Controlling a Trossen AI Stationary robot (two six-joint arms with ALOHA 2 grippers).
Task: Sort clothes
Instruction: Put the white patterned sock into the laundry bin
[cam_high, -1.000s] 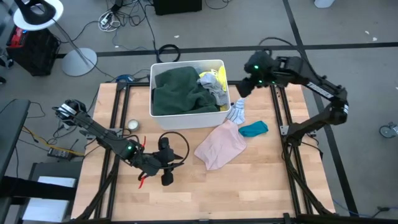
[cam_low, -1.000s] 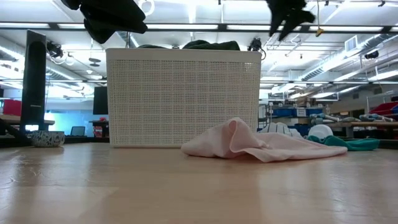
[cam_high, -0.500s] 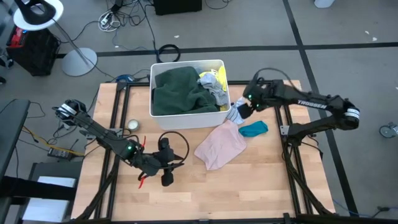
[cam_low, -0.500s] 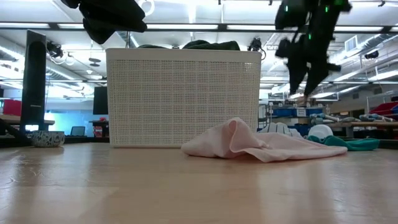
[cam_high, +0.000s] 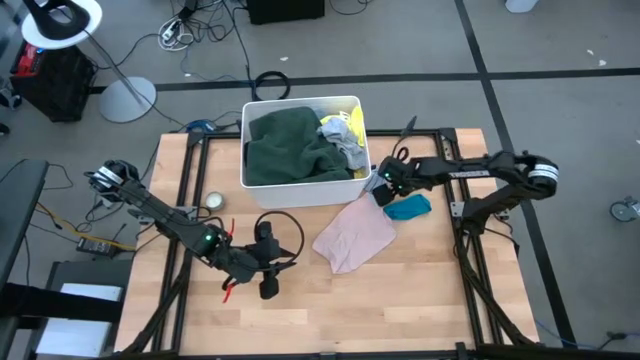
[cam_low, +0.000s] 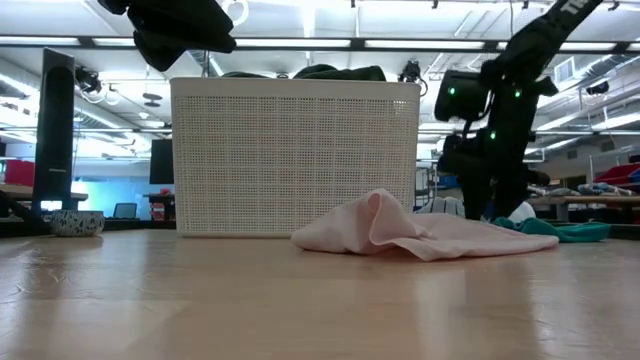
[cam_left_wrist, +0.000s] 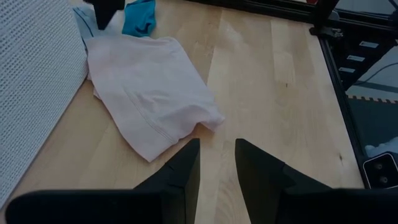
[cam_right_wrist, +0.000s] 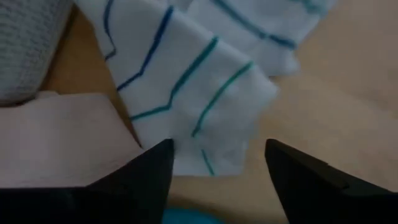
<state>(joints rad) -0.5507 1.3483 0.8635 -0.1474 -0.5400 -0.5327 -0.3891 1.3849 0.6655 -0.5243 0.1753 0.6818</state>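
My right claw hangs spread apart just over the white striped garment beside the bin, pink garment and teal one alongside on the surface, while my left claw, fingers slightly parted, waits near.

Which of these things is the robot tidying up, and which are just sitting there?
For the job:
- pink garment
- teal garment
- white striped cloth, right under the right end effector, which is open
- dark green garment and yellow garment, already in the white bin

Just there:
- small bowl
- lamp on the floor
- left end effector, waiting
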